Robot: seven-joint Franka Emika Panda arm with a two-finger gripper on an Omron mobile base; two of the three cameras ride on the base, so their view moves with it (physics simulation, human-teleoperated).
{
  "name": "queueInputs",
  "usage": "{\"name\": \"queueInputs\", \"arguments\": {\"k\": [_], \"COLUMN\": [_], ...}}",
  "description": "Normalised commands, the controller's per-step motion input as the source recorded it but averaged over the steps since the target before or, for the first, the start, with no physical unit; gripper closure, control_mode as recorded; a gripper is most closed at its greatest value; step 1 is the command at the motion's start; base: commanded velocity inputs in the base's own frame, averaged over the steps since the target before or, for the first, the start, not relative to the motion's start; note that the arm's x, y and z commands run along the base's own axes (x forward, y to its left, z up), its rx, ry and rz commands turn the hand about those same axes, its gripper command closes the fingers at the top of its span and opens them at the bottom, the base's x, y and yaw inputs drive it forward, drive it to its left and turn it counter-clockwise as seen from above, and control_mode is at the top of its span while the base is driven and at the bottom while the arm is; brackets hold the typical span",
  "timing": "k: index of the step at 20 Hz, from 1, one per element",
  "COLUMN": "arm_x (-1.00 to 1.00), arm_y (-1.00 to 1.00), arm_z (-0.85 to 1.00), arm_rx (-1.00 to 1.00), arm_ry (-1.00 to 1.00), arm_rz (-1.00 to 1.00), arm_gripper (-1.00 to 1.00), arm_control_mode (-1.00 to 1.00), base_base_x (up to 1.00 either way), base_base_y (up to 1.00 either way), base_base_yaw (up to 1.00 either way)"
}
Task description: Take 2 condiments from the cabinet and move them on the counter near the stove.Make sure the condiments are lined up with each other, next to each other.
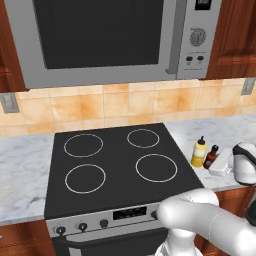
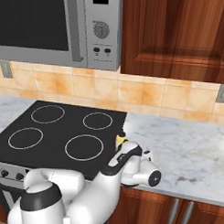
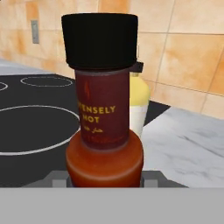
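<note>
Hand view: red-brown sauce bottle (image 3: 104,131) upright, black cap, dead centre between the fingers, base at the gripper (image 3: 104,177); fingers pinching it low down. Yellow squeeze bottle (image 3: 138,103) just behind it, touching or nearly so. Left base view: both bottles (image 1: 199,152) (image 1: 211,156) side by side on the marbled counter (image 1: 220,127), just right of the stove (image 1: 115,160). Microwave (image 1: 110,35) above.
</note>
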Motion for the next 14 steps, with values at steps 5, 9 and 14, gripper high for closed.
{"name": "queueInputs", "arguments": {"k": [5,9,14], "arm_x": [0.09,0.04,0.01], "arm_y": [-0.03,0.0,0.0], "arm_z": [-0.22,-0.17,-0.1], "arm_rx": [0.0,0.0,0.0], "arm_ry": [-0.05,-0.09,-0.09], "arm_rz": [0.0,0.0,0.0], "arm_gripper": [1.0,1.0,1.0], "arm_control_mode": [-1.0,-1.0,-1.0], "base_base_x": [0.0,0.0,0.0], "base_base_y": [0.0,0.0,0.0], "base_base_yaw": [0.0,0.0,0.0]}}
